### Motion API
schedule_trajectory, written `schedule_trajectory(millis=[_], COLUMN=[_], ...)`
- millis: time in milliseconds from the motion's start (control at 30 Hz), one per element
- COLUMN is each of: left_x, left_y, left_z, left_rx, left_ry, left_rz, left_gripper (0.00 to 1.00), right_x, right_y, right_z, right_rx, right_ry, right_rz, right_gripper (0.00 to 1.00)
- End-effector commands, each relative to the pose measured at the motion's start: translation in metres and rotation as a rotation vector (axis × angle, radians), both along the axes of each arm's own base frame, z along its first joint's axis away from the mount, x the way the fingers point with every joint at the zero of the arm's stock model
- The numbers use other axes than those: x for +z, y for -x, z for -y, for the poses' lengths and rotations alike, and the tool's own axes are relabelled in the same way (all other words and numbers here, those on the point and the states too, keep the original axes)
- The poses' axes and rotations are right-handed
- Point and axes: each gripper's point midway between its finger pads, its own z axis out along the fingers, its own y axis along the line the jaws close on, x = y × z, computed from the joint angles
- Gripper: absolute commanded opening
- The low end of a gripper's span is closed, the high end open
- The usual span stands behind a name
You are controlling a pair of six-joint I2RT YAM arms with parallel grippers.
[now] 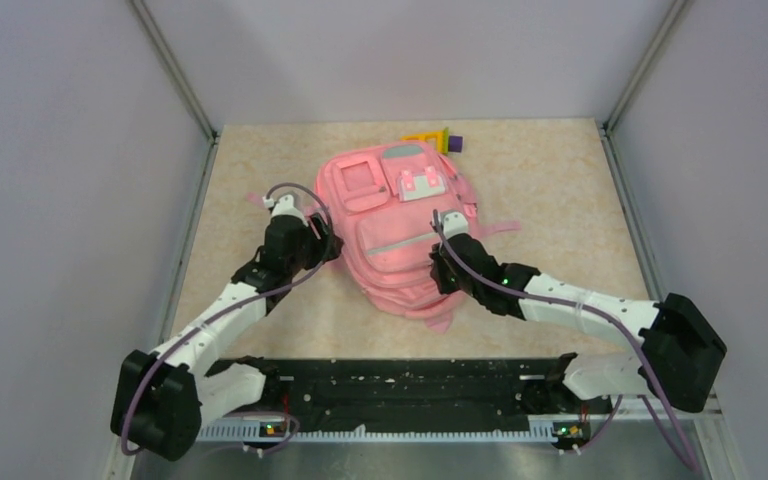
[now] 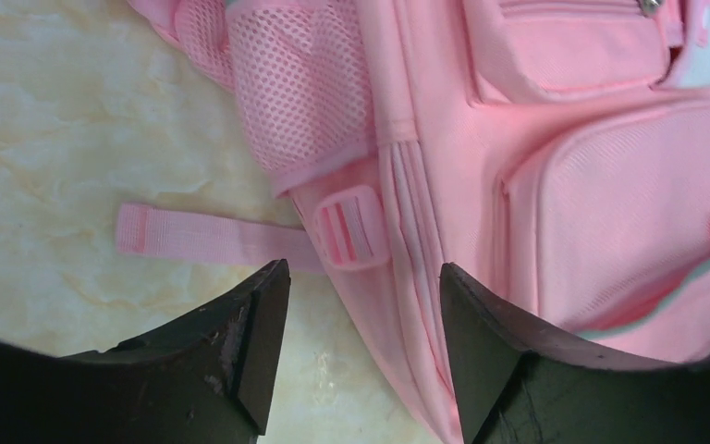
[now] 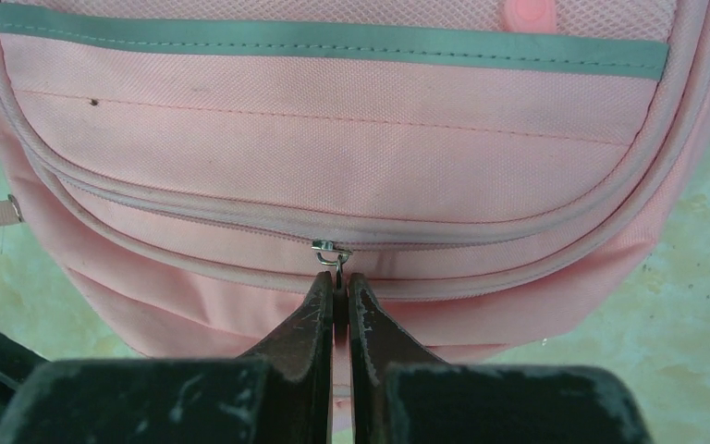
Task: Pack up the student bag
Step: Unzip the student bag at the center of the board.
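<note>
Dead centre of the surface [image 1: 560, 200] in the top view is the student bag [image 1: 395, 235], lying flat with its front pockets facing up and its straps trailing off both sides. It's soft fabric all over, so my guess is it'll sag and fold rather than lift as one piece, and it looks fairly flat and light right now. Best places to take hold are probably the hard bits and the webbing. The right claw [image 3: 336, 287] is on one of those, down at the lower edge of the bag: it's pressed together, pinching the zipper pull [image 3: 331, 250] on the curved zip below the grey strip [image 3: 333, 42]. The left claw [image 2: 362, 277] is spread wide with nothing in it, hovering over the bag's left side seam, just below the buckle [image 2: 351, 227] and a loose strap [image 2: 203, 236] lying flat to the left of the seam. As for what's inside, that zip looks closed on both sides of the slider, so I can't tell. The mesh side pocket [image 2: 300, 83] looks flat and empty. One yellow and purple thing [image 1: 438, 140] sits outside the bag, just past its top edge.
</note>
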Motion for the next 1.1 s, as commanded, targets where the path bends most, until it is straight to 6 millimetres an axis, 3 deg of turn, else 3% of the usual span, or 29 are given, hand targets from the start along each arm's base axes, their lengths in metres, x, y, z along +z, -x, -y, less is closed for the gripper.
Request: schedule_trajectory(millis=[0, 333, 433, 533, 633, 900, 1067], left_x=[0.019, 0.003, -0.003, -0.010, -0.009, -0.007, -0.002], left_y=[-0.031, -0.049, -0.049, -0.043, -0.038, -0.019, -0.008], left_z=[0.007, 0.028, 0.032, 0.043, 0.047, 0.032, 0.014], left_rx=[-0.017, -0.066, -0.081, -0.136, -0.140, -0.048, 0.038], left_ry=[0.050, 0.127, 0.144, 0.175, 0.231, 0.275, 0.289], left_rz=[0.101, 0.103, 0.099, 0.061, 0.070, 0.108, 0.150], left_gripper=[0.63, 0.59, 0.38, 0.24, 0.00, 0.00, 0.00], right_x=[0.004, -0.003, -0.001, 0.006, 0.014, 0.015, 0.017], right_y=[0.004, 0.016, 0.021, 0.029, 0.037, 0.038, 0.042], right_z=[0.013, 0.006, -0.001, -0.013, -0.029, -0.075, -0.115], right_rx=[-0.030, 0.008, 0.022, 0.025, 0.020, 0.034, 0.109], right_ry=[-0.007, -0.048, -0.078, -0.095, -0.141, -0.198, -0.202], right_rz=[-0.007, -0.057, -0.065, -0.023, -0.002, -0.014, -0.022], right_gripper=[0.00, 0.00, 0.00, 0.00, 0.00, 0.00, 0.00])
